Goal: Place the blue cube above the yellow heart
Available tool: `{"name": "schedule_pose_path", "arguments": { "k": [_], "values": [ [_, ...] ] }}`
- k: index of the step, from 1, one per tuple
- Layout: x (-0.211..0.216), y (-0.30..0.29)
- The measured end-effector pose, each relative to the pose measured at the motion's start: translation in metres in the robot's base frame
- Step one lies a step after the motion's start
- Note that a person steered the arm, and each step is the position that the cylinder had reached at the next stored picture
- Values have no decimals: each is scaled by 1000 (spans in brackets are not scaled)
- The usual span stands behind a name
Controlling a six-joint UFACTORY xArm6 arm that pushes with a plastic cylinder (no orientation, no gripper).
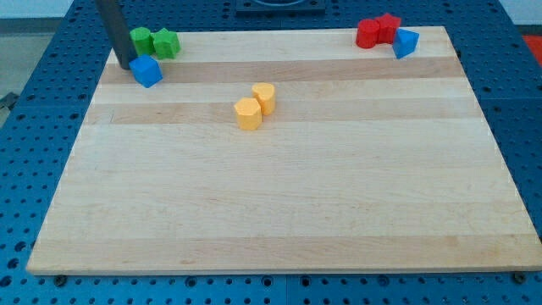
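Note:
A blue cube (146,71) sits near the board's top left. My tip (124,65) rests just left of it, touching or nearly touching its left side. Two yellow blocks sit close together near the board's middle: one at upper right (264,97) and one at lower left (248,113); I cannot tell which is the heart. The blue cube lies well to the left of and slightly above them.
Two green blocks (141,40) (166,43) sit at the top left edge behind the cube. Two red blocks (368,34) (389,27) and a blue block (406,42) cluster at the top right. The wooden board (279,203) lies on a blue perforated table.

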State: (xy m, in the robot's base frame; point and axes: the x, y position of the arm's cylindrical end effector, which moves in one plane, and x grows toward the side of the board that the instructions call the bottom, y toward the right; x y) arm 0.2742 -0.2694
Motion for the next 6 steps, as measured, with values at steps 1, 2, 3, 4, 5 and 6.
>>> {"name": "schedule_pose_path", "arguments": {
  "k": [1, 2, 3, 4, 5, 6],
  "values": [
    [1, -35],
    [18, -31],
    [26, 12],
    [21, 76],
    [14, 142],
    [13, 207]
  ]
}}
